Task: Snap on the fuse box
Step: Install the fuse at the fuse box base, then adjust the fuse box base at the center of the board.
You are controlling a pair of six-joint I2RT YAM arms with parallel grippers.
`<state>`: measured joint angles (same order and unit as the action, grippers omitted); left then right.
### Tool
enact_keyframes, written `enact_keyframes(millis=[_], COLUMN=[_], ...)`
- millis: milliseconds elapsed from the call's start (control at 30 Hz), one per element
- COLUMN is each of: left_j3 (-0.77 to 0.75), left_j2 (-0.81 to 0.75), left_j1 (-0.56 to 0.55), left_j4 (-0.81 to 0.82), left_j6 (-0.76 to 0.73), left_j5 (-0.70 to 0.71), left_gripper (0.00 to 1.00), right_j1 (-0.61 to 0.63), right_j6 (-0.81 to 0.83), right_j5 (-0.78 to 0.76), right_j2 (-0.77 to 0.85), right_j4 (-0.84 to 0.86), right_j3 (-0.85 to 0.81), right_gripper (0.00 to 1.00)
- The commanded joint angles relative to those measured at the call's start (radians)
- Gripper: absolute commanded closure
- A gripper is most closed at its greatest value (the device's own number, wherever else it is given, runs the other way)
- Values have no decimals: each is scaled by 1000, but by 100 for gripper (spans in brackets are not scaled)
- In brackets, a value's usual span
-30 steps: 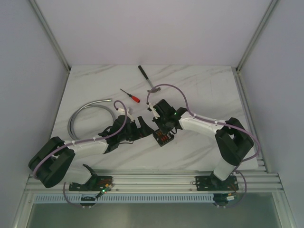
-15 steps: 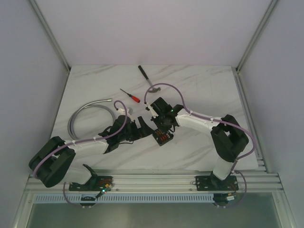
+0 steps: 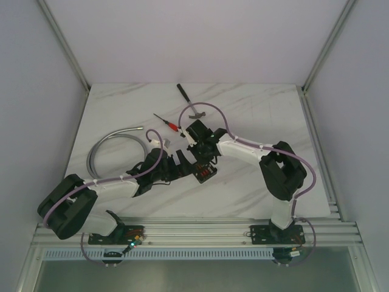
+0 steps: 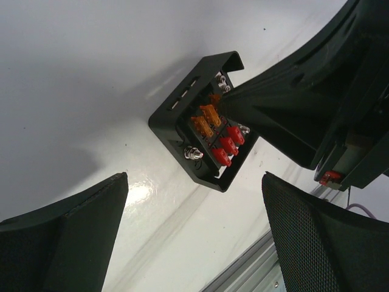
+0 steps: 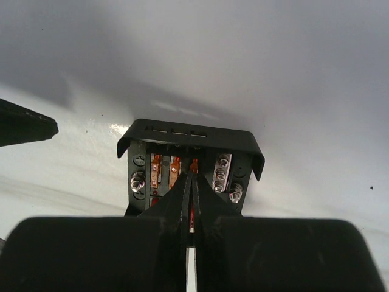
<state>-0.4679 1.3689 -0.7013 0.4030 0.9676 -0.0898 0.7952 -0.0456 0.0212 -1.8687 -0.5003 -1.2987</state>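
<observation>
The fuse box (image 3: 205,173) is located on the worktop (image 3: 255,115), slightly near of centre, between the two grippers, with its open face turned upward. Rows of orange fuses (image 5: 163,171) and red fuses (image 4: 228,145) are exposed inside it. The right gripper (image 5: 193,177) is brought together, its tips set among the orange fuses; whether a fuse is pinched cannot be told. The left gripper (image 4: 194,179) is spread wide just left of the box, clear of it. A red-handled screwdriver (image 3: 168,122) is placed farther back.

Black fuse box (image 4: 173,118) on table (image 4: 91,73), fuses (image 4: 228,146) exposed; right pincer (image 4: 223,104) tip inside; left pincer (image 4: 194,191) spread wide.
</observation>
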Motion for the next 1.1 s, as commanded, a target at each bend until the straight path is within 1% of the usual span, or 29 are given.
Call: enact_keyframes(millis=[0, 100, 167, 333, 433, 467, 533, 600, 667, 733, 833, 933, 1000, 1067], left_j3=[24, 30, 32, 39, 43, 43, 41, 38, 34, 30, 18, 12, 11, 9], left_j2=[-4, -11, -16, -53, -76, -83, -97, -111, -127, -141, -155, -169, -175, -177], left_j1=[4, 6, 6, 13, 21, 25, 33, 43, 55, 73, 101, 128, 144, 159], left_j4=[12, 13, 11, -4, -13, -17, -28, -43, -59, -81, -119, -138, -146, -151], left_j6=[-5, -4, -5, -12, -21, -26, -37, -51, -70, -97, -137, -170, -188, -204], left_j5=[0, 5, 5, 21, 24, 26, 27, 27, 29, 32, 36, 36, 40, 43], left_gripper=[0, 0, 0, 0, 0, 0, 0, 0, 0, 0, 0, 0, 0, 0], right_j1=[15, 15, 19, 24, 24, 24, 22, 9, -21, -65, -157, -284, -367, -441], right_j6=[-19, -28, -28, -23, -31, -34, -42, -58, -85, -116, -170, -231, -274, -307], right_j5=[-4, -26, -34, -18, -5, -1, -3, -28, -61, -97, -135, -150, -192, -240], right_j2=[-248, -286, -282, -151, -40, -1, 87, 150, 206, 257, 335, 421, 469, 515], right_j4=[-55, -71, -76, -69, -47, -39, -26, -28, -32, -44, -57, -58, -56, -46], right_j3=[79, 64, 53, 40, 39, 40, 45, 54, 78, 121, 192, 274, 323, 366], right_gripper=[100, 100, 100, 100, 96, 93, 84, 77, 69, 65, 53, 41, 35, 24])
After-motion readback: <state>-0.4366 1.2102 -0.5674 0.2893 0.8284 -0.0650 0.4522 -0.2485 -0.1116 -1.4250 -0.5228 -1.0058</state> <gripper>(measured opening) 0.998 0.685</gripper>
